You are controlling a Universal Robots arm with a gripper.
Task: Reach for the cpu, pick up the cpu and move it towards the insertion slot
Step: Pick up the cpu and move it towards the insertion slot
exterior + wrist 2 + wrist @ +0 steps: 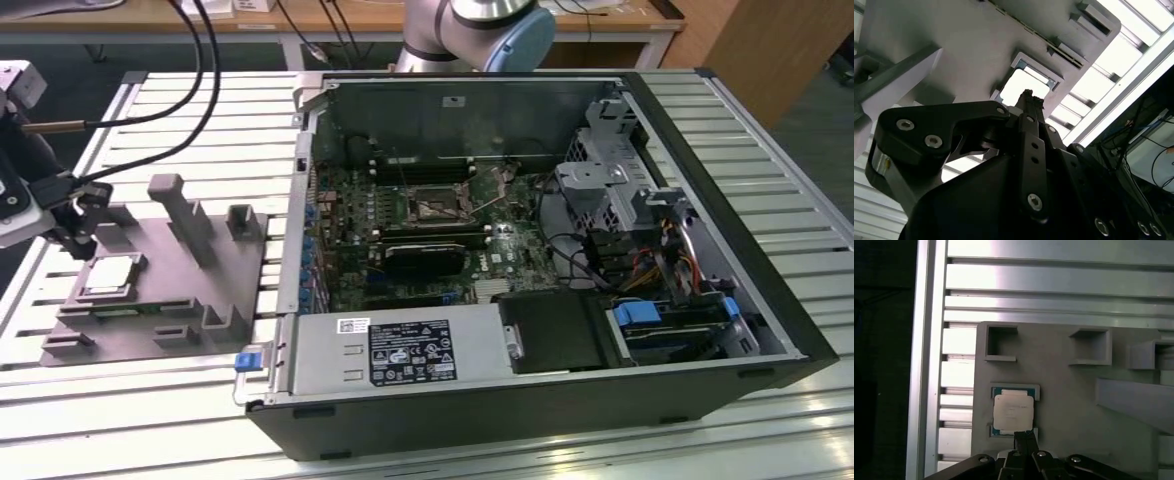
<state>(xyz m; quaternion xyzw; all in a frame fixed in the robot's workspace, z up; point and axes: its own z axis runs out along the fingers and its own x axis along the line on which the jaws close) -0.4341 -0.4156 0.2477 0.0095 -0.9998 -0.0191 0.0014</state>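
In the reach step, nothing gripped yet. Hovering with the hand (1024, 438) just short of the cpu (1013, 411) in the first wrist view, fingertips (1019, 439) pressed together and pinching nothing.

Lying flat, silvery top up, in a shallow recess of the grey tray (247, 285), toward the tray's edge at the exterior view's left. Tray resting on the slatted metal desk (174, 130), beside the open computer case (534, 425).

Well apart from the insertion slot (434, 205), set in the motherboard (360, 200) inside that case, toward the exterior view's right.

For a grasp from here, by this reading: calls for spreading the fingertips wide enough to straddle the chip, centring over it, coming down square, and closing on opposite edges without tipping it in the recess. Lift and carry not yet begun.
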